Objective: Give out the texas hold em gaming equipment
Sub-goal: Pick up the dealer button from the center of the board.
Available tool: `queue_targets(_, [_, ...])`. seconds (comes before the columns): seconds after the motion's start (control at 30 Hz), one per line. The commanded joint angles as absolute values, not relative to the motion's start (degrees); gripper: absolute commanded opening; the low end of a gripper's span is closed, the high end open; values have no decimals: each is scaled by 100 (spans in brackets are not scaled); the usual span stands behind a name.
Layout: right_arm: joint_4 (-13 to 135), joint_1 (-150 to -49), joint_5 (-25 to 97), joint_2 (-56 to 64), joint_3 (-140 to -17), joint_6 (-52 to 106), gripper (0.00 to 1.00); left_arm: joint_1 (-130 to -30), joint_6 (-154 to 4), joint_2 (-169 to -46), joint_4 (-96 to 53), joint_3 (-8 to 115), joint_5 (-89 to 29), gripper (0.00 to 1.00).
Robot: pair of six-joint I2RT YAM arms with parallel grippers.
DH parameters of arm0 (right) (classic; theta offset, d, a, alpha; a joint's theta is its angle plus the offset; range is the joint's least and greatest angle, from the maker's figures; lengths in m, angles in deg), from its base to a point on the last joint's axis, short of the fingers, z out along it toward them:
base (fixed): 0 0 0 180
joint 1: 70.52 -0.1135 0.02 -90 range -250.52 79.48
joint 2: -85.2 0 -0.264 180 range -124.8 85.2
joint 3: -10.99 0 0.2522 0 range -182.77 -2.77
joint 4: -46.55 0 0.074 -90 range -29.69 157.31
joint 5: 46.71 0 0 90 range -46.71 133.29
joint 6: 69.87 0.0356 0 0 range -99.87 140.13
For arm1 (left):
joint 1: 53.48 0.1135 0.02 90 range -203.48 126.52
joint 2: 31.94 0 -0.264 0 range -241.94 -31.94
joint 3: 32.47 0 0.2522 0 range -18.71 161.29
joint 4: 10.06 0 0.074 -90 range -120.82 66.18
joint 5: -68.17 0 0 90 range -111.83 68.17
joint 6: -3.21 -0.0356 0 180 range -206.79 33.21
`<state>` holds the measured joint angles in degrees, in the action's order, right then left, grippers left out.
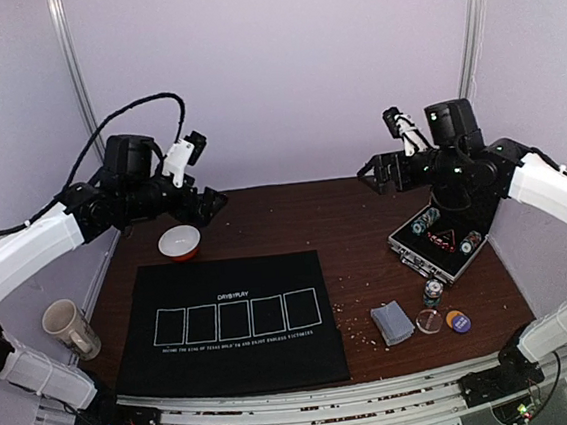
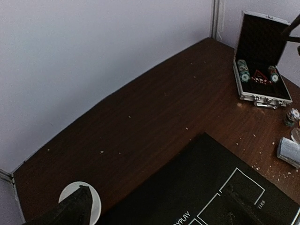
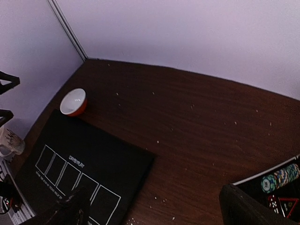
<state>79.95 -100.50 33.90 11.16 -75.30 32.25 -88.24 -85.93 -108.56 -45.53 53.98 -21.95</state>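
A grey-blue-backed deck of cards lies at the front right of the brown table. Beside it are a small clear disc, an orange chip and a purple-blue chip. A short black-and-white chip stack stands just behind them. An open metal case holds more chips. A black mat with five card outlines lies front left. My left gripper is open and empty, raised at the back left. My right gripper is open and empty, raised at the back right above the case.
A red-and-white bowl sits behind the mat's left corner, under my left gripper. A beige mug stands at the left edge. Pale walls close the back and sides. Crumbs dot the wood. The left wrist view shows the case and cards.
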Motion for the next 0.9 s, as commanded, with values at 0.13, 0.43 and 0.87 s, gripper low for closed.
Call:
queue_targets(0.13, [11698, -10569, 5600, 261, -8186, 4064, 100, -9201, -8836, -11093, -5359, 5125, -2559, 98])
queue_targets(0.43, [12406, -10565, 5963, -54, -7194, 4993, 100, -9197, -8930, -11221, -5054, 4828, -2762, 98])
queue_targets(0.87, [11205, -9745, 4921, -115, -5921, 4693, 95, -9200, -9011, -11082, -4904, 4611, -2785, 98])
